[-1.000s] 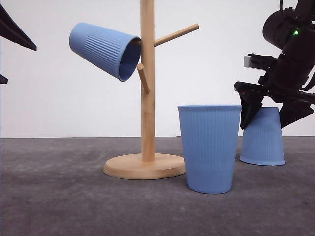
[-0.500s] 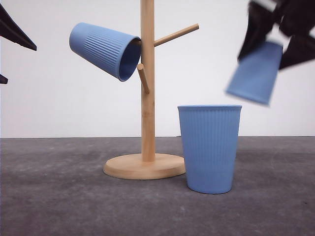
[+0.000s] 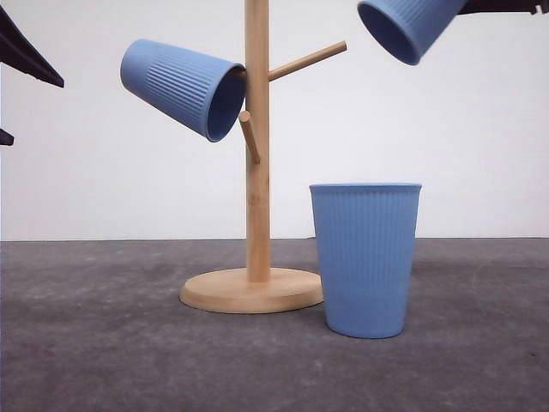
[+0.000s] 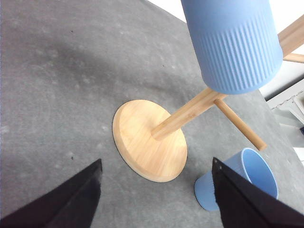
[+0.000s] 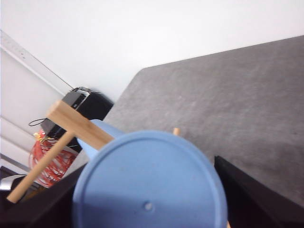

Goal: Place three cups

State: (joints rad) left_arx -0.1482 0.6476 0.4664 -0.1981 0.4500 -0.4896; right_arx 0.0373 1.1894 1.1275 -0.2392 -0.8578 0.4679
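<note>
One light-blue ribbed cup (image 3: pixel 184 86) hangs tilted on a left peg of the wooden stand (image 3: pixel 256 172). Another cup (image 3: pixel 366 257) stands upright on the table, just right of the stand's base. High at the right, a third cup (image 3: pixel 412 24) hangs tilted with its mouth turned down and left toward the stand's right peg (image 3: pixel 307 61). My right gripper (image 5: pixel 149 202) is shut on it, its fingers (image 5: pixel 256 194) flanking the cup's flat base (image 5: pixel 149 185). My left gripper (image 4: pixel 156 199) is open above the stand's base (image 4: pixel 149 140), holding nothing.
The dark grey table (image 3: pixel 103 343) runs back to a white wall. A lower front peg (image 3: pixel 250 136) juts from the stand's pole. Dark parts of my left arm (image 3: pixel 26 51) sit at the left edge. Off the table lie red cables (image 5: pixel 47 161) and a black box (image 5: pixel 80 102).
My right gripper has lifted the third cup off the table at the back right. It carried the cup up and to the left and tipped its mouth toward the stand. The left arm has stayed put.
</note>
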